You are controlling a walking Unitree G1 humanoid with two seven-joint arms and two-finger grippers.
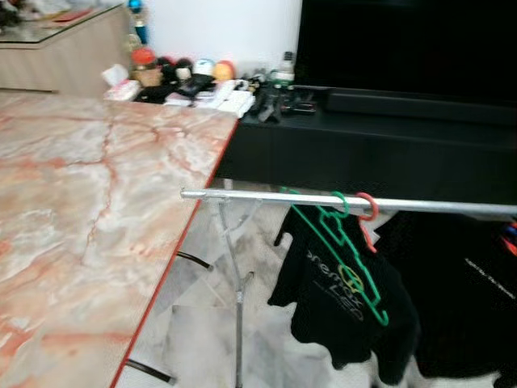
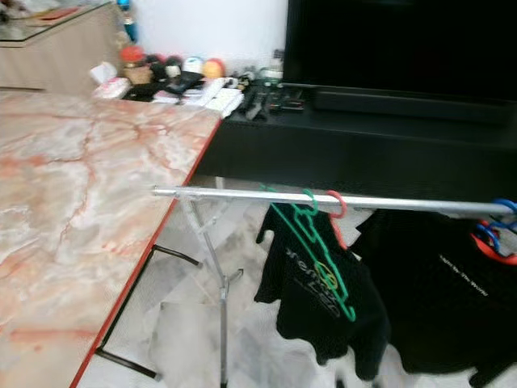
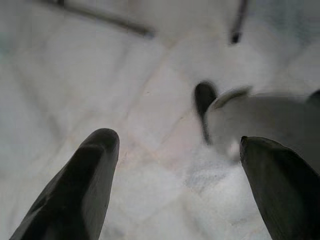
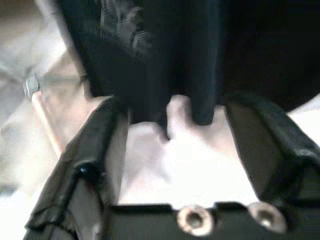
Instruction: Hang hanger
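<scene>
A silver clothes rail [image 1: 266,197] runs across the view beside the marble table. A green hanger [image 1: 343,259] in front of a black T-shirt [image 1: 331,299] hangs on it, with a red hanger hook [image 1: 367,212] right beside it. More dark garments [image 1: 460,291] hang further right, and blue and red hangers [image 2: 497,230] sit at the rail's right end. My left gripper [image 3: 177,185] points down at the pale floor, open and empty. My right gripper [image 4: 172,150] is open near hanging black cloth, with nothing between its fingers.
A pink-veined marble table [image 1: 89,218] fills the left. The rail's thin metal stand [image 1: 237,299] rises from the tiled floor. A black TV cabinet [image 1: 363,137] with clutter and a large dark screen [image 1: 404,44] lies behind. A wooden counter [image 1: 56,48] stands at the far left.
</scene>
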